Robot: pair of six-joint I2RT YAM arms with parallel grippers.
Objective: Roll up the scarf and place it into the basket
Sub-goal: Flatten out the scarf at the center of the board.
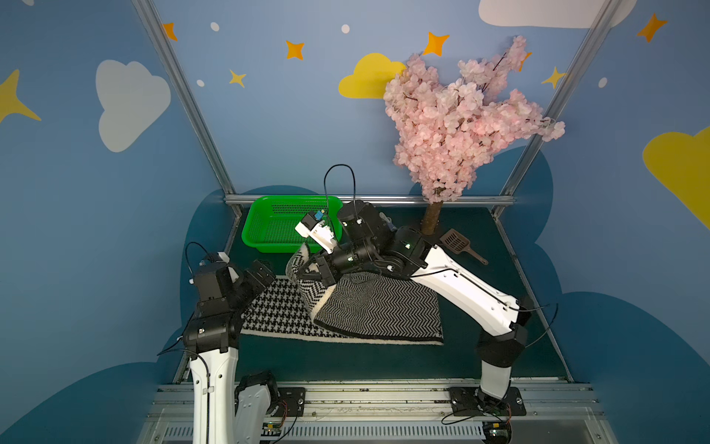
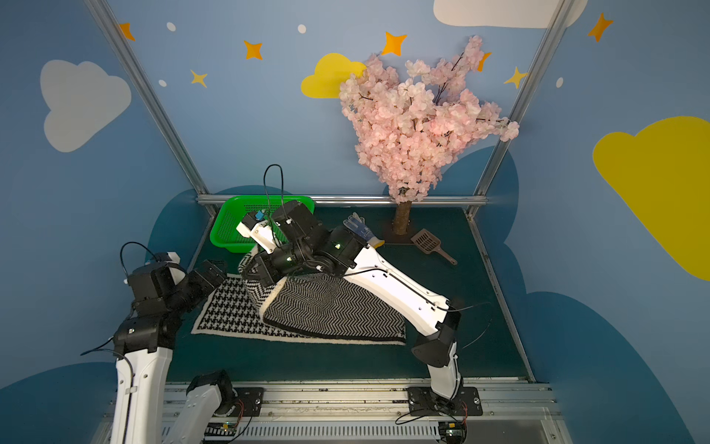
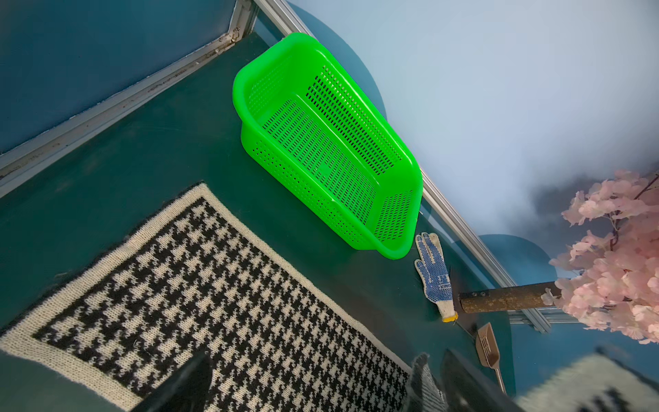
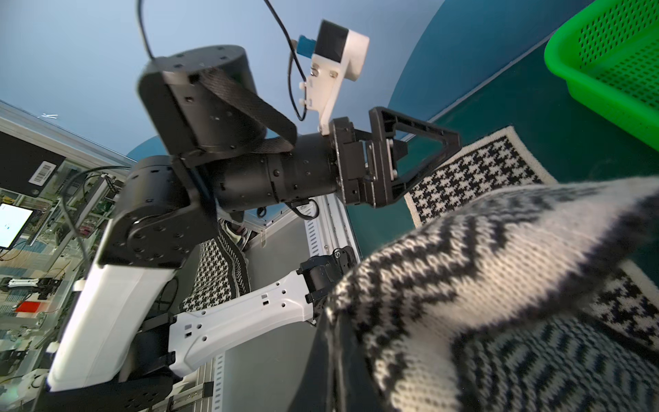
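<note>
In both top views, stretched across the dark green table top (image 1: 345,361): a long knitted black-and-white scarf (image 1: 376,307), houndstooth face up at its left end, the right part turned over it with the zigzag face upward. Pinched at the raised fold by the right gripper (image 1: 305,275), pressed together on the knit and reaching in from the right, probably in order to carry the fold along and start the roll. Just beside it, above the far left corner of the cloth: the left gripper (image 1: 265,271), spread wide and holding nothing, likely kept there to pin or to catch the roll. Behind, near the back rail: a bright green perforated plastic basket (image 1: 249,225), empty and close to the fold, so only a short carry later. Also in a top view, a small white glove with blue dots (image 2: 359,228) and a brown slotted plastic scoop (image 2: 426,242), both near the trunk of an artificial pink blossom tree (image 2: 415,127); no part of this task. In the left wrist view, two blurred dark fingers (image 3: 185,381) far apart over the houndstooth end, no touch visible; beyond, the basket, apart from the scarf. In the right wrist view, very near and out of focus, a thick hump of zigzag knit pinched at the tips of both dark fingers (image 4: 331,374); the fingers closed together. Judged from this: rolling hardly begun, placing not yet done.
</note>
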